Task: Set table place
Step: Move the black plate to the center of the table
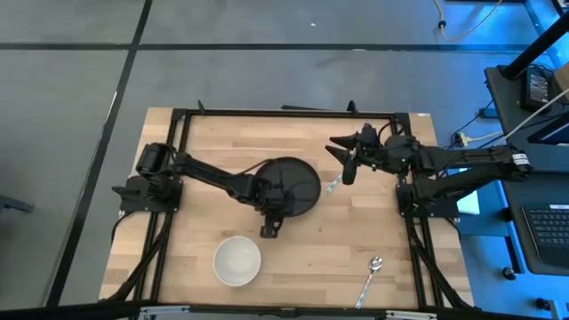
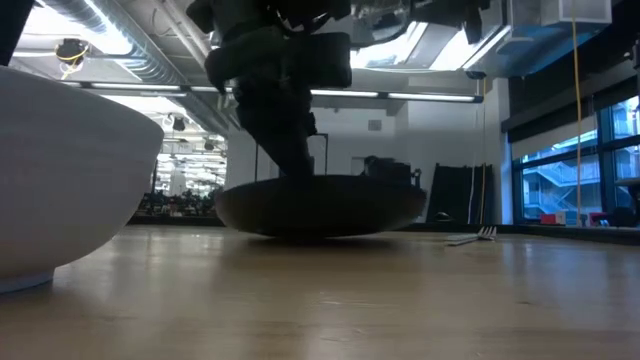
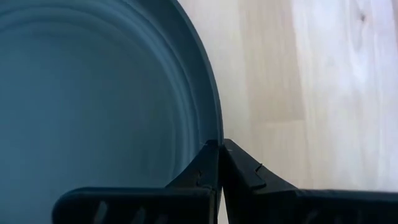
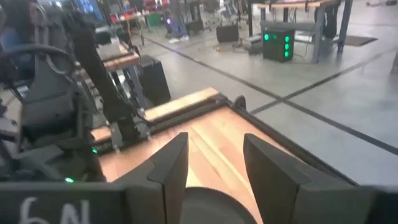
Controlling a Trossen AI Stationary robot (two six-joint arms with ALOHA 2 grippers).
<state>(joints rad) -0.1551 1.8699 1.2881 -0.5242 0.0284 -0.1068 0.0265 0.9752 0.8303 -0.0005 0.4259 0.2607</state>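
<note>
A dark round plate (image 1: pixel 293 185) lies in the middle of the light wood table (image 1: pixel 204 151); it also shows in the low view (image 2: pixel 320 205). My left gripper (image 1: pixel 271 216) is shut on the plate's near rim. My right gripper (image 1: pixel 347 153) hovers open and empty above the table's far right part, right of the plate, and its wrist view shows the gap between its fingers (image 4: pixel 214 168). A fork (image 1: pixel 332 187) lies on the table just right of the plate. A white bowl (image 1: pixel 237 260) stands near the front edge. My left gripper pinches the plate's rim (image 3: pixel 216 134) between its two fingers, one finger over the plate's inner side and one outside it. The fingers come from above, pointing down. Whether the plate's underside is clear of the table, I cannot tell.
A spoon (image 1: pixel 372 276) lies near the front right corner. The white bowl looms large at the left of the low view (image 2: pixel 60 180). The black metal frame (image 1: pixel 284 113) edges the table. Bare wood lies between the plate and the spoon.
</note>
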